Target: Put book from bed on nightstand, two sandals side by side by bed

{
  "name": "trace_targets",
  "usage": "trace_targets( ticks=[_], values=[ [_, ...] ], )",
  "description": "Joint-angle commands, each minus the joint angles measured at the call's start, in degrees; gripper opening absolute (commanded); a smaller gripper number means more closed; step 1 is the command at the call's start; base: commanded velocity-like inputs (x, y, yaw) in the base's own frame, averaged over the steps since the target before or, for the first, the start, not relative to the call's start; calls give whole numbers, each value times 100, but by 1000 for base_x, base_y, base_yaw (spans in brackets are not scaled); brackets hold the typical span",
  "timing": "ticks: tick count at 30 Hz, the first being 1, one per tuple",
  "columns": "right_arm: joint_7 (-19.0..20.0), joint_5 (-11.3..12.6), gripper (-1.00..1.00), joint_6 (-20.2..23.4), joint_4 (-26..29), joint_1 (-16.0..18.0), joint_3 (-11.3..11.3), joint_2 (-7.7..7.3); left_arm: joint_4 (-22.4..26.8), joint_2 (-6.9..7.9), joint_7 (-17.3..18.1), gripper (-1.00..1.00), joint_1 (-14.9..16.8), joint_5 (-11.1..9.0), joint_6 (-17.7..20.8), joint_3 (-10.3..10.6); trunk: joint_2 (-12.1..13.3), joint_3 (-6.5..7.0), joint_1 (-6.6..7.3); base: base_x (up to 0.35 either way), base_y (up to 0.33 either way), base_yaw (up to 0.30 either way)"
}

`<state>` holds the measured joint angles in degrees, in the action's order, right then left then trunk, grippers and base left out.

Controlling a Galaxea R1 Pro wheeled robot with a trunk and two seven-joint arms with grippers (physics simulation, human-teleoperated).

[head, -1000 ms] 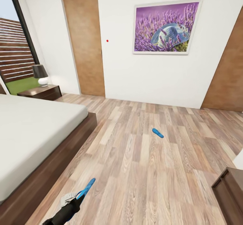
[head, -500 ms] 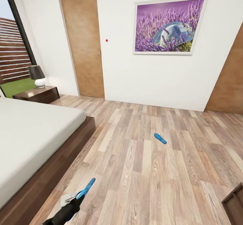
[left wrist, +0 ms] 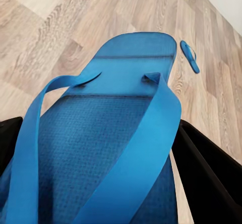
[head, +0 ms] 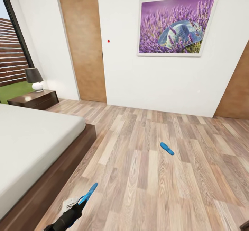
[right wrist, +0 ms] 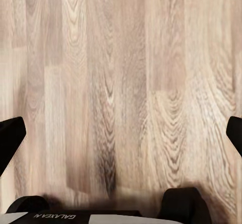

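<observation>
This is a bedroom in a home. A large bed (head: 31, 144) with a pale mattress and low dark wooden frame stands on a wood-plank floor (head: 145, 175). Beside it a dark nightstand (head: 33, 100) carries a lamp (head: 34, 78). The white wall (head: 155, 82) holds a framed lavender picture (head: 176, 25), and a tan wooden door (head: 83, 42) stands closed.

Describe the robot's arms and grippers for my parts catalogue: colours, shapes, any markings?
The left gripper has matte black fingers; in the head view its arm is black with a pale grey wrist section. The right gripper has black rounded fingertips and a black and pale grey housing with a printed label reading GALAXEA.
</observation>
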<state>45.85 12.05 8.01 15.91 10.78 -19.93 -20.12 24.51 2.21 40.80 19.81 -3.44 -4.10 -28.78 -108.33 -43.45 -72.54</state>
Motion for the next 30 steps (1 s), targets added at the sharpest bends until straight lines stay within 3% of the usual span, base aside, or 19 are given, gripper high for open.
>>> trace_targets(
  ticks=[1,30],
  values=[
    [20,52,100,60,0,3,-11,0,-8,-1,25,-100,6,-8,-12,-22,-2,-5,-3,333,0,0],
    [20,52,100,60,0,3,-11,2,-6,-1,25,-100,6,-8,-12,-22,-2,-5,-3,333,0,0]
  ],
)
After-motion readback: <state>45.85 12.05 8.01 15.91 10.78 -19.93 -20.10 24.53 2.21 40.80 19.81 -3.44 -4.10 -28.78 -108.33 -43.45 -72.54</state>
